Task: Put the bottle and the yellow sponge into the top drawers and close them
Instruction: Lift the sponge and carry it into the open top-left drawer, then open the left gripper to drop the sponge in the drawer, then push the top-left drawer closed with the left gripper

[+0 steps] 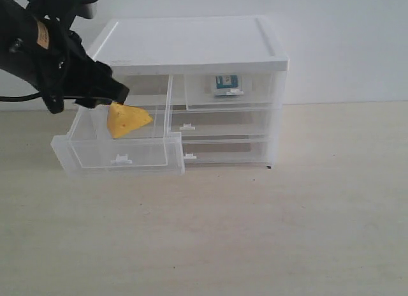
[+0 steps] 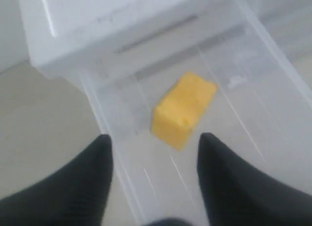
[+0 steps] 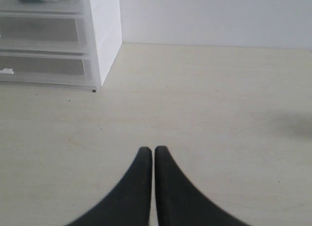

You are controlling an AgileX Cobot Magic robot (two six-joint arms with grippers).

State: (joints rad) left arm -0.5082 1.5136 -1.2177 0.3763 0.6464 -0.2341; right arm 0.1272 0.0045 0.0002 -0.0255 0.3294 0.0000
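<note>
Left top drawer [image 1: 118,157] is pulled out, with the yellow sponge [image 1: 126,120] inside it and clear of the left gripper [image 2: 153,141], whose jaws stand apart just above. Behind, the bottle [image 1: 225,84] sits in the right top drawer [image 1: 255,92], which is pushed in. Right gripper [image 3: 153,150] is pressed together, empty, over the table [image 3: 219,114]. Sponge drop-off looks done. Next move is probably to lift clear, then push the drawer front flush into the cabinet [image 1: 191,44].
</note>
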